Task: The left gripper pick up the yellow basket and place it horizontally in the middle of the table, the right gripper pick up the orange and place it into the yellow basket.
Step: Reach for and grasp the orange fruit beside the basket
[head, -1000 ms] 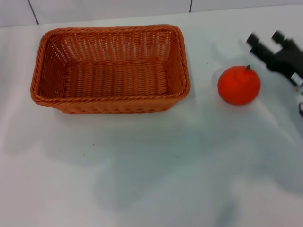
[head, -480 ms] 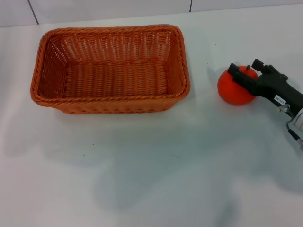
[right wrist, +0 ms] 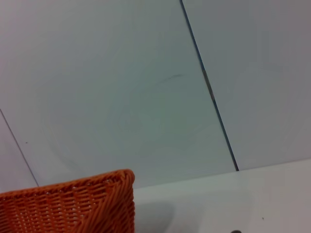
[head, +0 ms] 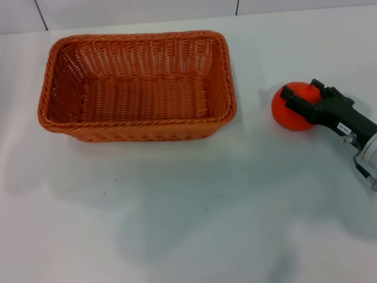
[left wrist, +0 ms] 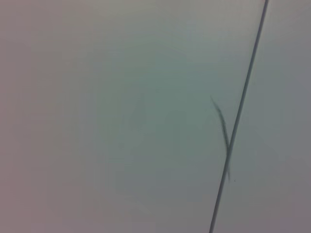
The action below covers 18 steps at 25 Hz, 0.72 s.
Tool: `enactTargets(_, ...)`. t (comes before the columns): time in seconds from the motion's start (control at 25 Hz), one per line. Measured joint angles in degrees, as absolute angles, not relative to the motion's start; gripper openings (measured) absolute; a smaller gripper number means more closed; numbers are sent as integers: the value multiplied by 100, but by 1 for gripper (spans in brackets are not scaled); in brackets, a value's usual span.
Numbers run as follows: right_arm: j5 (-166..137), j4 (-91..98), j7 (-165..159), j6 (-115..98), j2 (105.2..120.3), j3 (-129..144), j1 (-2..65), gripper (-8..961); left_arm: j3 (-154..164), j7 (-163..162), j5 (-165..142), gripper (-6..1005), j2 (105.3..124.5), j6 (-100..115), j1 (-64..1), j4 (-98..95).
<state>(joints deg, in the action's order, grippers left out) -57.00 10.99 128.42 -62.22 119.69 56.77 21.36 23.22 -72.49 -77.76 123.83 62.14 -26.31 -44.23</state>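
White table (head: 194, 224) running back to a pale panelled wall. Left gripper not showing anywhere; its wrist camera is facing only blank panel. Yellow basket (head: 136, 85) is sitting lengthwise, far-left of centre, empty. Well to its right the orange (head: 293, 109) is resting on the table, stem hidden. Right gripper (head: 303, 97) is reaching in from the right edge, fingers apart and straddling the fruit's upper half. Likely best to settle lower before closing, so the pads are meeting its widest girth, not the crown.

wall (head: 135, 12): white panels, dark seams | soft shadows
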Motion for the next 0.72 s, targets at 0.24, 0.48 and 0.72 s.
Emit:
enactTargets(0.24, -5704, 1075, 12792, -6219, 11971, 5707, 2162, 806, 2285, -7118, -7564, 889, 12375, 6214, -2636, -4339)
enactTargets(0.48, -5685, 1028, 12778, -6256, 11971, 5708, 2154, 803, 2277, -7118, -7502, 889, 12367, 6213, -2628, -4307)
enactTargets(0.72, -5675, 1028, 12796, -6220, 11971, 5685, 2139, 768, 2276, -7119, -7487, 887, 12366, 6214, -2620, -4306)
